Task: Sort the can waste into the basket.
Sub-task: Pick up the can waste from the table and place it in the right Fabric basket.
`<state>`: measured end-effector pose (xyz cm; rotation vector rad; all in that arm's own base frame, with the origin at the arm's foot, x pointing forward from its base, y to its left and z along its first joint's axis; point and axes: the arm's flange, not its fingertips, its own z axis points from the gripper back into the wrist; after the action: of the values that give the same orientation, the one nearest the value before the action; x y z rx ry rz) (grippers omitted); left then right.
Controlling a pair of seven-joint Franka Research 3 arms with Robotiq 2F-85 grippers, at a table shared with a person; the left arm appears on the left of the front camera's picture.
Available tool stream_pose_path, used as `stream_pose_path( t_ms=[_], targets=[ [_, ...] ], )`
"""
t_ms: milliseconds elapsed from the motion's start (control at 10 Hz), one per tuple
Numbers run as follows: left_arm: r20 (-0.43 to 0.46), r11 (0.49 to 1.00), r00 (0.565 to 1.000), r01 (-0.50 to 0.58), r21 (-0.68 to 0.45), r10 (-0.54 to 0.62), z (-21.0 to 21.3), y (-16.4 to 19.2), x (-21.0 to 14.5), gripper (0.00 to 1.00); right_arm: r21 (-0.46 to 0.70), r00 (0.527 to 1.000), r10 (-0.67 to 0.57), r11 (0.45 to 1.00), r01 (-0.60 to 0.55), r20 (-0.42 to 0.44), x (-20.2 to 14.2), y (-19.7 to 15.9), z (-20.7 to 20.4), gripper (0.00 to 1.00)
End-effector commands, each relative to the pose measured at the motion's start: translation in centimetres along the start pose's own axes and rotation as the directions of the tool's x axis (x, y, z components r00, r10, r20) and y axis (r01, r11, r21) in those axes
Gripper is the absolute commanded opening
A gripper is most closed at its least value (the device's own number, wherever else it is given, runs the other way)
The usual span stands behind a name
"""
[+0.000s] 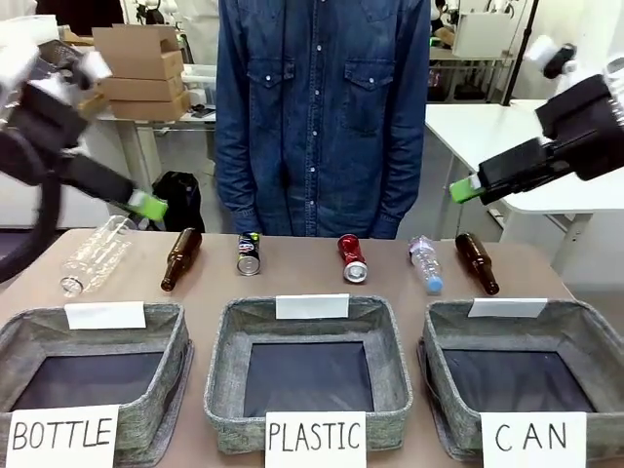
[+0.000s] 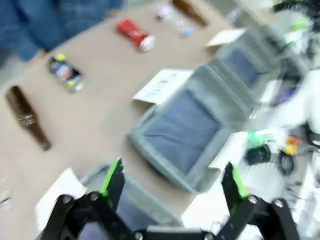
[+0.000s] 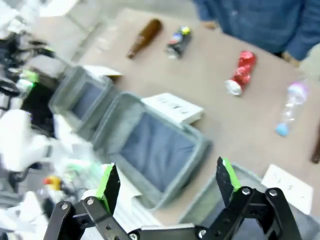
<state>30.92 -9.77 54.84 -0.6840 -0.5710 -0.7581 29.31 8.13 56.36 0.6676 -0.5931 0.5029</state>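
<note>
A brown table (image 1: 302,278) holds a red can (image 1: 352,258) and a dark can (image 1: 249,253) mid-frame. The CAN basket (image 1: 575,330) sits lower right. The left gripper (image 2: 172,180) and right gripper (image 3: 167,180) hover open and empty. The brown bottle (image 1: 181,258) alongside could be grabbed by mistake.

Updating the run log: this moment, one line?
left gripper open; right gripper open; red can, dark can on table; CAN basket empty

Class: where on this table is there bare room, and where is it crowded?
Bare: the gap between the dark can and the red can, and the strip between them and the PLASTIC basket. Crowded: small plastic bottle beside brown bottle, far right.
</note>
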Motion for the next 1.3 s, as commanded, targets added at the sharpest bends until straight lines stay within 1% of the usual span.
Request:
stream_pose_path(
  t_ms=[0,100,200,300,400,500,600,700,800,1200],
  targets=[
    [0.003,0.706,0.864,-0.410,-0.577,0.504,2.5,6.7,-4.1,1.00,0.463,0.795,-0.602,0.685,0.562,-0.076,-2.3,-5.6,2.0,1.00],
    [0.047,0.636,0.792,-0.451,-0.626,0.608,3.1,8.2,-5.5,1.00,0.503,0.722,-0.688,0.600,0.622,-0.073,-3.4,-7.6,2.6,1.00],
    [0.110,0.618,0.743,-0.454,-0.642,0.660,4.3,9.1,-6.5,1.00,0.510,0.670,-0.738,0.549,0.663,-0.077,-4.3,-9.3,3.2,1.00],
    [0.162,0.612,0.698,-0.463,-0.641,0.698,5.6,10.1,-7.3,1.00,0.520,0.622,-0.782,0.514,0.682,-0.043,-5.2,-10.9,4.1,1.00],
    [0.225,0.612,0.645,-0.471,-0.636,0.730,7.2,10.7,-8.4,1.00,0.542,0.592,-0.806,0.497,0.678,-0.001,-6.4,-12.3,5.2,1.00],
    [0.270,0.622,0.616,-0.473,-0.624,0.740,8.8,11.1,-9.4,1.00,0.542,0.554,-0.831,0.490,0.683,0.053,-7.6,-13.1,6.3,1.00],
    [0.301,0.640,0.606,-0.479,-0.601,0.737,10.0,11.3,-10.1,1.00,0.554,0.518,-0.847,0.492,0.672,0.124,-8.7,-13.6,7.5,1.00],
    [0.232,0.684,0.646,-0.656,-0.319,0.727,10.0,10.9,-9.4,1.00,0.394,0.483,-0.818,0.574,0.718,0.311,-9.3,-13.0,8.1,1.00],
    [0.262,0.628,0.639,-0.449,-0.636,0.723,9.8,13.5,-10.4,1.00,0.545,0.583,-0.811,0.508,0.667,0.044,-7.4,-16.3,7.9,1.00],
    [0.262,0.628,0.639,-0.449,-0.636,0.723,9.8,13.5,-10.4,1.00,0.545,0.583,-0.811,0.508,0.667,0.044,-7.4,-16.3,7.9,1.00]
  ],
)
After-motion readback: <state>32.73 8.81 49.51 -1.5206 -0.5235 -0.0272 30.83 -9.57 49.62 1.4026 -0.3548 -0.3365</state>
